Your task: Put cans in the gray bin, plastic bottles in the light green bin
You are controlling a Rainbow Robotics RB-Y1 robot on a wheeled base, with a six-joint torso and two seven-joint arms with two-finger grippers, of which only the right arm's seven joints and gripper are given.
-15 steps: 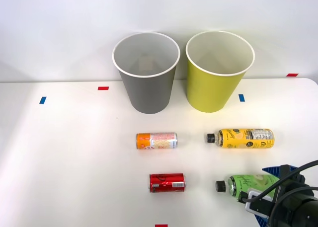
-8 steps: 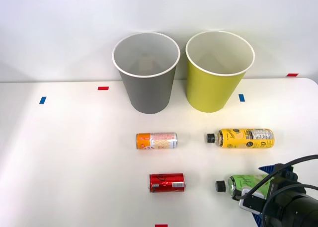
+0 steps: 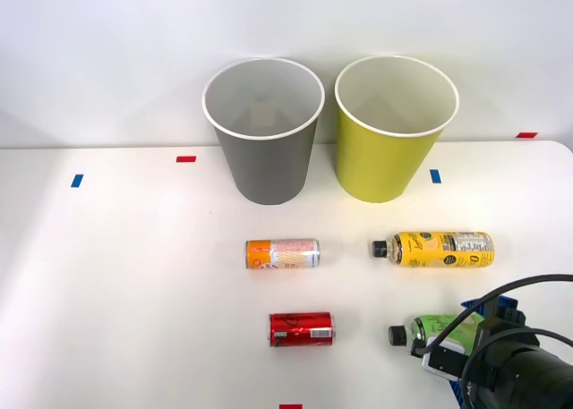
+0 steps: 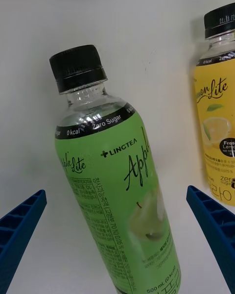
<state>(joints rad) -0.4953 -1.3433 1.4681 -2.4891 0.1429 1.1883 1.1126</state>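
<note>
The bright green plastic bottle (image 4: pixel 112 176) lies on the white table with its black cap pointing left, and my right gripper (image 4: pixel 115 193) is open with one blue finger (image 4: pixel 19 235) on each side of its body, neither touching it. From the front, the gripper (image 3: pixel 467 348) covers the green bottle's (image 3: pixel 428 330) right end at the front right. The yellow-label bottle (image 3: pixel 434 249) lies just behind it. A red can (image 3: pixel 302 328) and an orange and silver can (image 3: pixel 283 253) lie on their sides mid-table. At the back stand the gray bin (image 3: pixel 262 158) and the light green bin (image 3: pixel 385 163).
Small red tape marks (image 3: pixel 185 159) and blue tape marks (image 3: pixel 77 181) dot the white table (image 3: pixel 125 284). A pale wall rises right behind the bins. The arm's black cables (image 3: pixel 528 288) loop over the front right corner.
My right gripper has moved left along the green bottle, so more of the bottle's body is covered. Cans, yellow bottle and bins have not moved.
</note>
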